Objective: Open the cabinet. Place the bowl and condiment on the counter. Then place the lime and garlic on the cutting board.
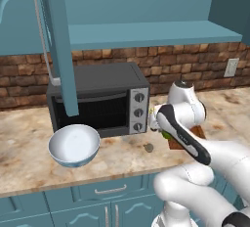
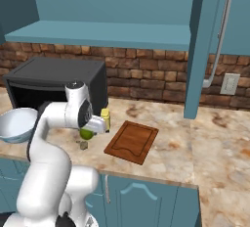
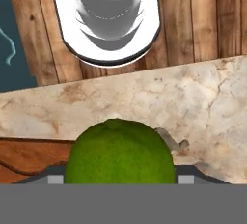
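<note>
Marble counter (image 2: pixel 205 143) carries your board (image 2: pixel 132 141) near its front edge; the gripper (image 3: pixel 116 182) seems clamped on the lime (image 3: pixel 120 153) just off the board's corner, ready to move it over.

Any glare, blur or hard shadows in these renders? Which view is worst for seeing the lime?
Left base view: flat even light, soft shading inside the white bowl, no glare; the round green lime is mostly hidden behind the arm. Right base view: sharp, lime a small round shape under the gripper. Hand view: lime close, slightly soft, cropped at the bottom.
</note>
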